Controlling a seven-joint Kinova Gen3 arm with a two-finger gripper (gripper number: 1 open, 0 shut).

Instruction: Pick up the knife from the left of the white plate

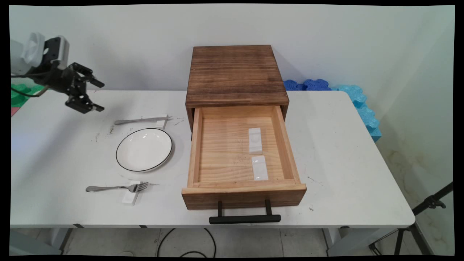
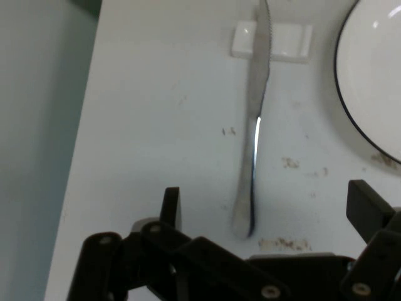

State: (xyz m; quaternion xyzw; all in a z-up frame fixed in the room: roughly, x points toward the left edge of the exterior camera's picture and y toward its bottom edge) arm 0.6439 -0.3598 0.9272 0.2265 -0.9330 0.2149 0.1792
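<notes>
Hovering above the white table [image 1: 54, 174], the black two-finger gripper [image 1: 95, 95] is hanging with its fingers [image 2: 170, 207] spread wide and nothing between them, up and to the left of the round white plate with a thin black rim [image 1: 144, 149]. Lying just behind the plate is a silver table knife [image 1: 139, 120], its blade end propped on a small white rest [image 2: 272, 41] and its handle pointing toward the gripper. A silver fork [image 1: 117, 187] is sitting on a second white rest in front of the plate, and an open wooden drawer box [image 1: 239, 145] is standing to the plate's right. Judging from this, a descent onto the thin, flat knife could jam fingertips against the table or tip the knife off its rest; drifting sideways could knock the plate.
</notes>
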